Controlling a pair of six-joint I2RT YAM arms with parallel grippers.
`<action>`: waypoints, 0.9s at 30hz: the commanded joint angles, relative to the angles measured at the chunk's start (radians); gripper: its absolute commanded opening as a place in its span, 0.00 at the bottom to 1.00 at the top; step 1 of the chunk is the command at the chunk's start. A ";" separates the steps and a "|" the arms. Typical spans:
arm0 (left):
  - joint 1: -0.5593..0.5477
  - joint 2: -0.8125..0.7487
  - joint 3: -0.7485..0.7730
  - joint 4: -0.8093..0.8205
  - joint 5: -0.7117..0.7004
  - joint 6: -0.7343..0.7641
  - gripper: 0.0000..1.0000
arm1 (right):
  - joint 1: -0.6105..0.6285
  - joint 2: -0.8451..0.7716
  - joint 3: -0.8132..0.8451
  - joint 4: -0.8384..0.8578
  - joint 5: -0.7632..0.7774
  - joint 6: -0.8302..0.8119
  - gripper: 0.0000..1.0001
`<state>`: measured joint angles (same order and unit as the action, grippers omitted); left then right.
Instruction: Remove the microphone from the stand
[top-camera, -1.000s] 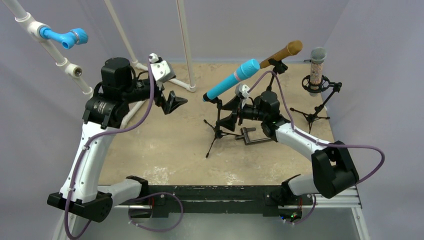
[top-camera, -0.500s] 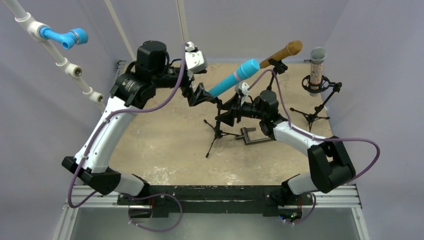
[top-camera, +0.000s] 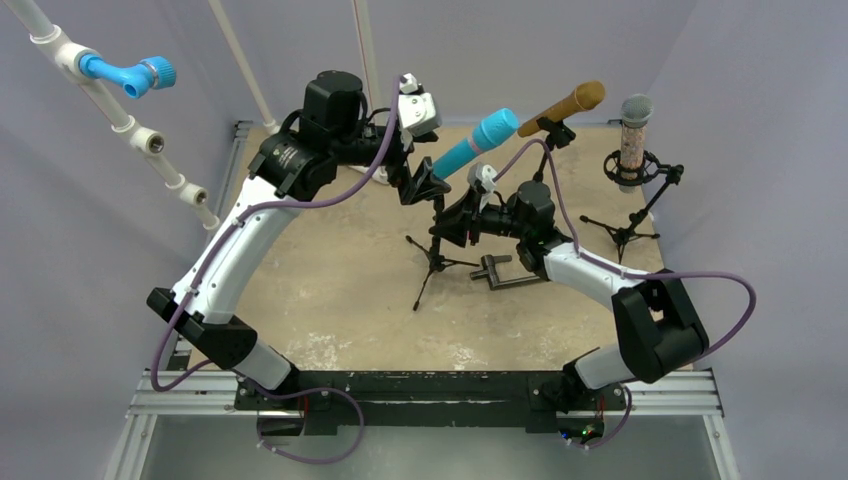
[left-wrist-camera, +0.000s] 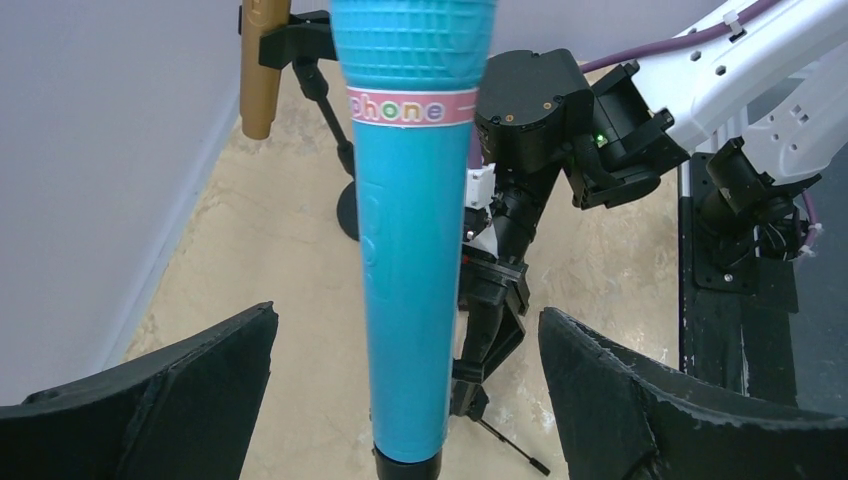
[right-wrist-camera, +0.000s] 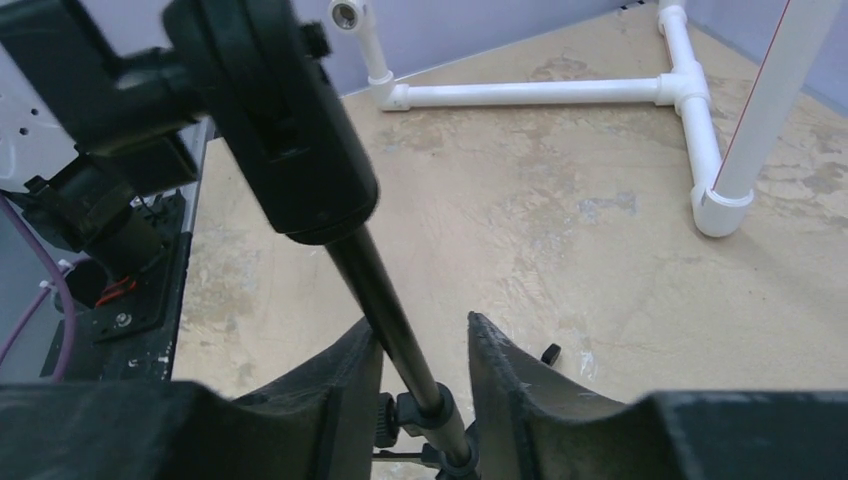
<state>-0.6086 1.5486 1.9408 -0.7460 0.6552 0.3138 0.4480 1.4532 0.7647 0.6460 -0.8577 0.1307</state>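
Microphone (left-wrist-camera: 415, 250), blue, sits tilted atop the stand (top-camera: 436, 240), its head cut off at the top edge of the left wrist view. Left gripper (left-wrist-camera: 408, 315) straddles it above the stand, jaws wide, touching nothing. Right gripper (right-wrist-camera: 420, 330) flanks the stand's pole (right-wrist-camera: 385, 290), narrowly parted, a gap showing on one side.

The left arm (top-camera: 235, 250) swings in from the left side of the worktop (top-camera: 330, 290) to the blue microphone (top-camera: 472, 148). The left pincer (top-camera: 425, 185), jaws wide, now straddles the microphone's lower body without contact. The right pincer (right-wrist-camera: 420, 345) narrows about the stand's pole (right-wrist-camera: 385, 300). Whether it clamps the pole is not discernible.
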 joint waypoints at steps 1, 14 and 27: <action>-0.010 -0.004 0.041 0.029 0.026 -0.015 1.00 | 0.001 0.010 0.006 0.061 0.039 -0.022 0.30; -0.021 0.049 0.086 0.078 -0.065 -0.006 1.00 | 0.003 -0.031 -0.033 0.023 0.017 -0.068 0.00; -0.035 0.107 0.171 0.043 -0.020 0.012 0.87 | 0.032 -0.065 -0.063 -0.062 0.003 -0.179 0.00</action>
<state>-0.6304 1.6394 2.0575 -0.7010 0.5804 0.3172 0.4713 1.4021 0.7231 0.6415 -0.8337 -0.0162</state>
